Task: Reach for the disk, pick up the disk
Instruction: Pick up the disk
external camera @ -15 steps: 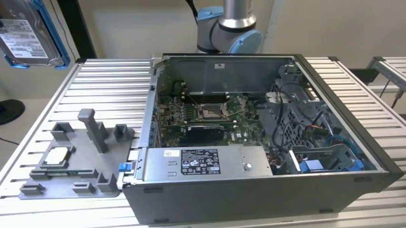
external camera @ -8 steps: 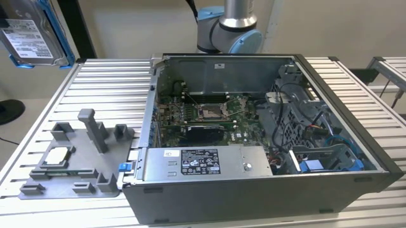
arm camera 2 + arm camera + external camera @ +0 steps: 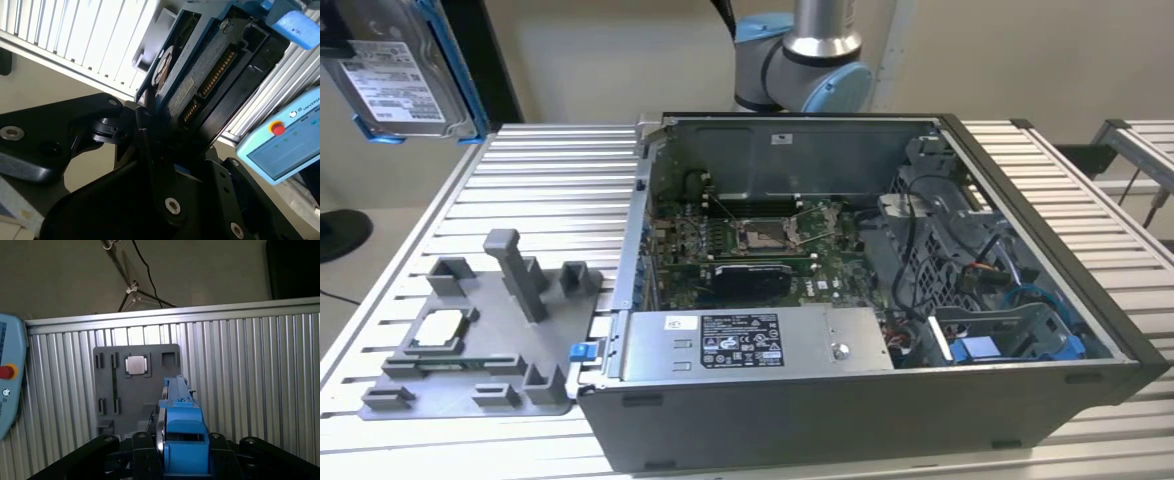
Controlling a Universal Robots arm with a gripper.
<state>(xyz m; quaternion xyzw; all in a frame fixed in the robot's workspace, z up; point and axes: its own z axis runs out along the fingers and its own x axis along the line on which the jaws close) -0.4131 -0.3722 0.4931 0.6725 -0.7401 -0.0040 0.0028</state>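
disk [image 3: 403,75] above slatted table [image 3: 547,170] (beige wall [image 3: 600,60])

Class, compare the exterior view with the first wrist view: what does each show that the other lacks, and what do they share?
Exterior view: the open computer case, its motherboard and the grey box with a black label. First wrist view: a light-blue pendant with a red button and stand legs on the floor. Both: the disk in its blue bracket, the grey fixture plate, the silver chip and the slatted table.
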